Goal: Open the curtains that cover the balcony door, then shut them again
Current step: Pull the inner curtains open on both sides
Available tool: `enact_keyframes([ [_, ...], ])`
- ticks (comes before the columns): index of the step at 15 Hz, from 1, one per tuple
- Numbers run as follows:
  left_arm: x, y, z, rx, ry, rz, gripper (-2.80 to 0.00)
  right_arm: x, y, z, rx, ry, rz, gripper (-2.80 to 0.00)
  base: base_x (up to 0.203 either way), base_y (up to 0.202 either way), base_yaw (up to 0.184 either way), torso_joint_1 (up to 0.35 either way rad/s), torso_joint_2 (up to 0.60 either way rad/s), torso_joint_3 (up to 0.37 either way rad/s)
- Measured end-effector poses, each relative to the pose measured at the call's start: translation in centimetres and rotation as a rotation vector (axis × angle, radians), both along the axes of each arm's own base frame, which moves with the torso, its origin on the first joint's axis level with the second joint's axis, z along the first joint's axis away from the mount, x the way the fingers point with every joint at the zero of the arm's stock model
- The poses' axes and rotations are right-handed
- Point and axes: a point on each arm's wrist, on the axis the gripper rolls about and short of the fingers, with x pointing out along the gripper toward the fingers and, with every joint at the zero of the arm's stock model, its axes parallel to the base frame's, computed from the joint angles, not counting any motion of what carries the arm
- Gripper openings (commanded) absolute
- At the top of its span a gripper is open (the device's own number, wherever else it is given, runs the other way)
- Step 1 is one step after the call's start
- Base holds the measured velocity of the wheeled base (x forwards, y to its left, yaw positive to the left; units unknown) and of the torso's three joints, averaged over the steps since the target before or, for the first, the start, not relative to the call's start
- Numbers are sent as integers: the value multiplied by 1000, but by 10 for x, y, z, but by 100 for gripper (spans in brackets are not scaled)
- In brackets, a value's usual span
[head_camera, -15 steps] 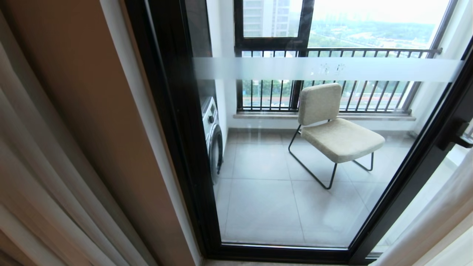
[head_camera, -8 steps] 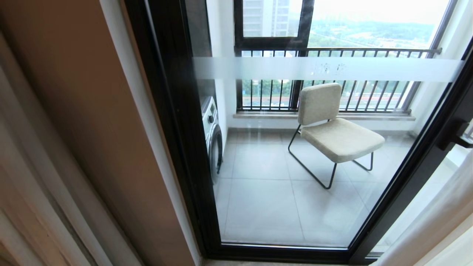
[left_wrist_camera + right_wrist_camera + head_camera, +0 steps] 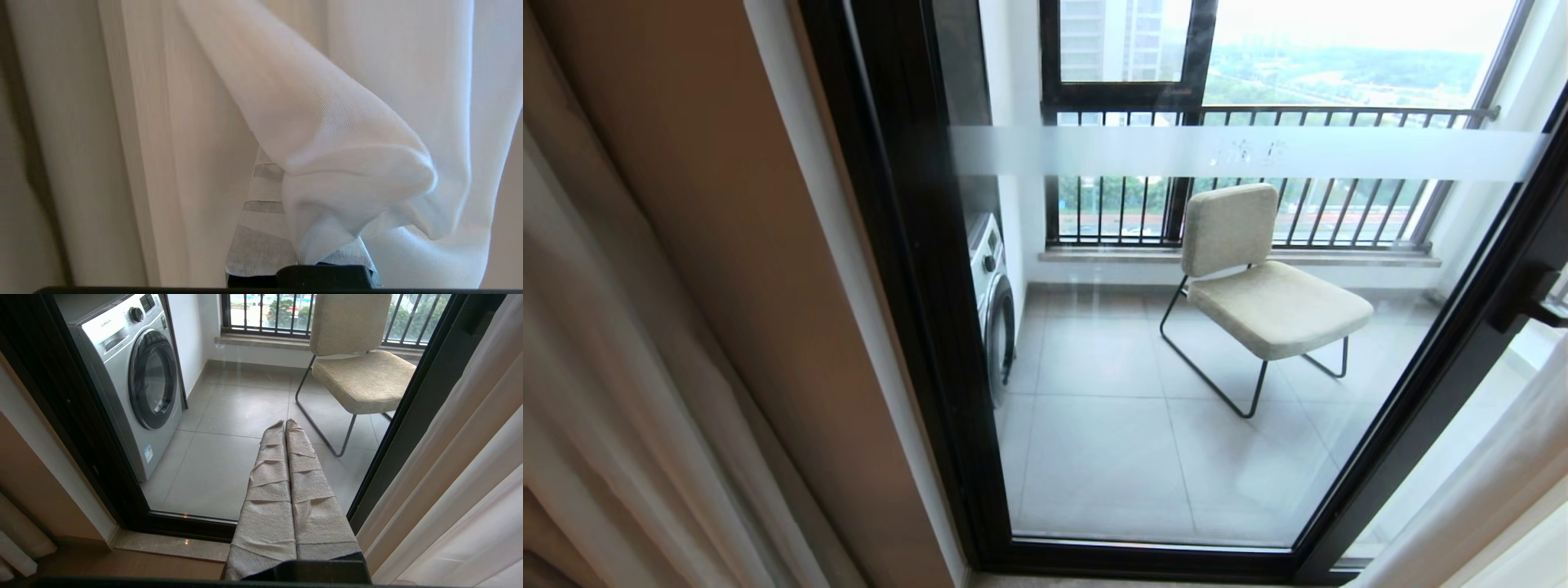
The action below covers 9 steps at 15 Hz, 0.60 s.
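The balcony door (image 3: 915, 286) stands uncovered: clear glass in a dark frame with a frosted band (image 3: 1339, 153). The curtains hang gathered at the left (image 3: 621, 392) and at the lower right (image 3: 1486, 490). Neither gripper appears in the head view. In the left wrist view my left gripper (image 3: 288, 175) is shut on a bunched fold of white sheer curtain (image 3: 347, 134). One taped finger (image 3: 261, 216) shows; the fabric covers the other. Cream drape (image 3: 81, 143) hangs behind. My right gripper (image 3: 285, 424) is shut and empty, pointing at the door glass with curtain (image 3: 470, 457) beside it.
Behind the glass on the tiled balcony are a washing machine (image 3: 992, 302) at the left and a beige chair (image 3: 1266, 286) on thin black legs. A black door handle (image 3: 1535, 298) sticks out at the right. A stone threshold (image 3: 171, 545) runs under the door frame.
The curtain folds at the left edge of the head view pulled left, then swung back right and spread wider. The door, chair and right-hand curtain have not moved.
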Motion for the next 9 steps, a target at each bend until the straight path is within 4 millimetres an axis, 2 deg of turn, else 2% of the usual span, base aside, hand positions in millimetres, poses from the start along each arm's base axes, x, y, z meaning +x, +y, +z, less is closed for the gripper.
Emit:
enact_keyframes([
  [9, 0, -10, 2, 19, 10, -57, -280, 0, 0, 0, 0, 0, 0, -280, 0, 0, 0, 0, 0, 0],
])
